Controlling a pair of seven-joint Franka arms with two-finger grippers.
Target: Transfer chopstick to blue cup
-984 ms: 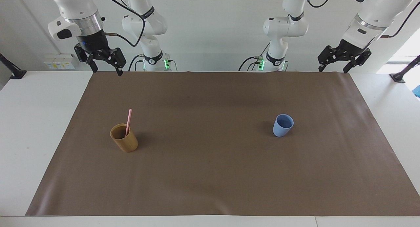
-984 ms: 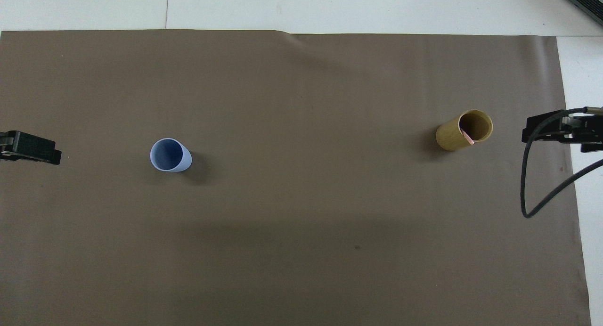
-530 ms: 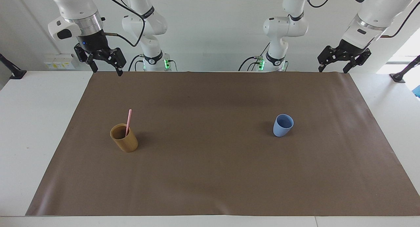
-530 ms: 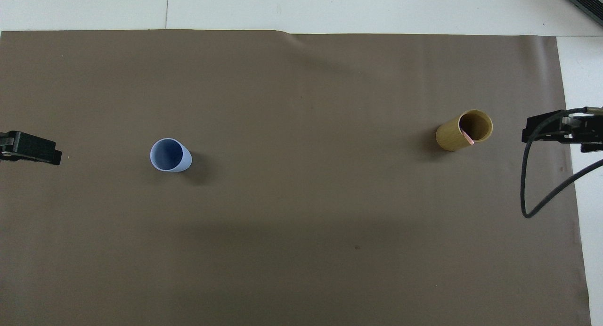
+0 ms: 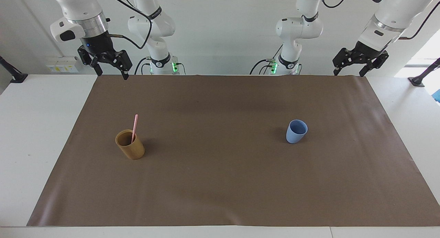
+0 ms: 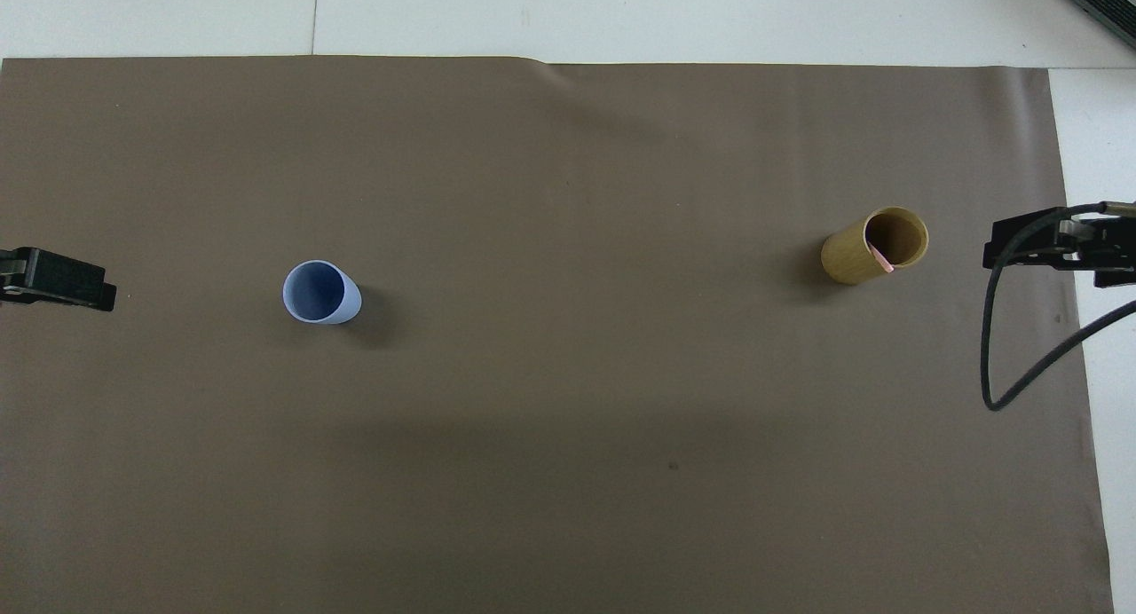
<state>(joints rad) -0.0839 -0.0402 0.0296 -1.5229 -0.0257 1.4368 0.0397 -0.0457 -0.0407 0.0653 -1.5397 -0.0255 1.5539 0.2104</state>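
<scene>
Chopstick (image 5: pixel 134 127) leaning in tan cup (image 5: pixel 130 145) toward right arm's end of table (image 5: pixel 41 128), blue cup (image 5: pixel 296 131) well apart, right tool (image 5: pixel 109 72) and left tool (image 5: pixel 350 70) open, empty, raised; risks tipping tan cup on an angled pull.

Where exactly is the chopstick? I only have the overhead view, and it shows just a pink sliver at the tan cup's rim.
Observer: The chopstick stands in the tan cup, nearly upright, with about half of it above the rim.
Operator: Is either gripper holding anything?
Observer: No. The right gripper hangs open and empty, raised over a side edge of the mat.
Operator: And the left?
Observer: The left gripper waits open and empty, raised over the mat's edge at its own end.
</scene>
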